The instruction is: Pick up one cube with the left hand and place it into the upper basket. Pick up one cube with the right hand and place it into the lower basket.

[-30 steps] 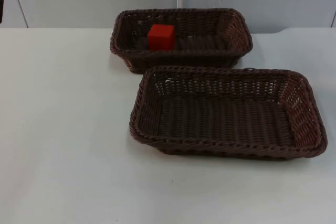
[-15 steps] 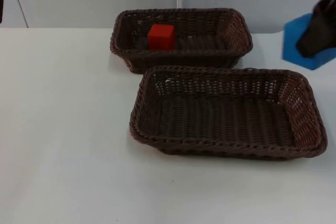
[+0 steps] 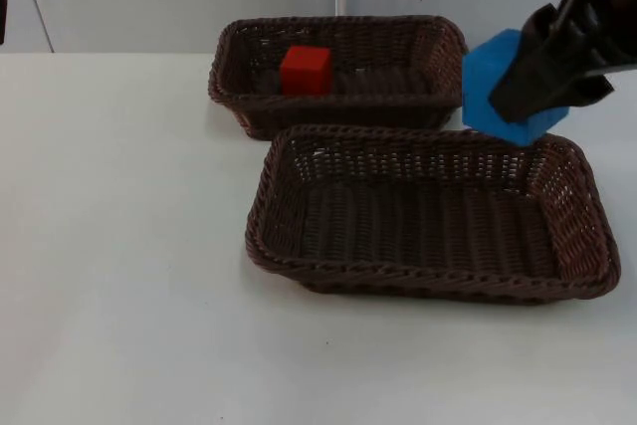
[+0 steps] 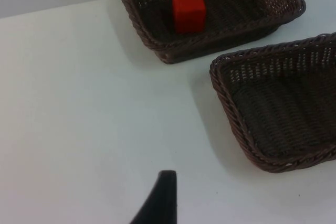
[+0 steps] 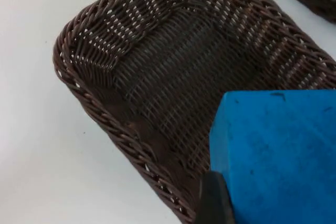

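Right pincer (image 3: 526, 105), pinching blue cube (image 3: 496, 82), now over lower basket's (image 3: 299, 266) far rim.

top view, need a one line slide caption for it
Right gripper carries a blue cube over the lower basket; a red cube sits in the upper basket.

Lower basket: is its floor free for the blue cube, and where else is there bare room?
The lower basket floor is bare. The right gripper holds the blue cube over its far right rim. The upper basket holds a red cube at its left; its right half is free. The table left of both baskets is bare.
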`<state>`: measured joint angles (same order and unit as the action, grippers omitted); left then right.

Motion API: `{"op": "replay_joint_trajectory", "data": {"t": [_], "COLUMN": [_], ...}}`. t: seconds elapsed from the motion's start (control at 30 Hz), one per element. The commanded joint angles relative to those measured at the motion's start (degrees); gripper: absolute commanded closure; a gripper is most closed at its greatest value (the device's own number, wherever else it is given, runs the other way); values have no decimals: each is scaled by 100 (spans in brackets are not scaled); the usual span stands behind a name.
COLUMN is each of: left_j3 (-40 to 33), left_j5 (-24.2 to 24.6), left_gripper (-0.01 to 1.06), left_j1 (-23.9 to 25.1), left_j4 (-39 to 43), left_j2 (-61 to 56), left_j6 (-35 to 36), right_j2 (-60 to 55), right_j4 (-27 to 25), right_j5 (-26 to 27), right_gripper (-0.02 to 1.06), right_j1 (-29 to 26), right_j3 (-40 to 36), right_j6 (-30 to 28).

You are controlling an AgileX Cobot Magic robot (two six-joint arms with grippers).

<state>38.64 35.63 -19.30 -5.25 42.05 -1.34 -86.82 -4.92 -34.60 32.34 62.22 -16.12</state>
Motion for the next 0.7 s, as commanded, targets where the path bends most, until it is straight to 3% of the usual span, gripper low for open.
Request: {"op": "replay_joint_trajectory", "data": {"t": [0.0,0.23,0.67], "left_j3": [-37,-37,-37], "left_j5": [-29,-29,-29], "left_gripper": [18,18,18], "left_j1": [8,8,8], "left_j4": [-31,-54,-31], "left_j2": [-30,-30,-30], "left_j6": [33,33,33], "right_j2": [63,-67,-1368], "right_j4": [-28,-15,-169], "right_j5": [149,483,1483], "right_gripper": [105,105,105], "right_j1": [32,32,32], "right_j3": [-7,-7,4], "right_j6": [-24,24,194]}}
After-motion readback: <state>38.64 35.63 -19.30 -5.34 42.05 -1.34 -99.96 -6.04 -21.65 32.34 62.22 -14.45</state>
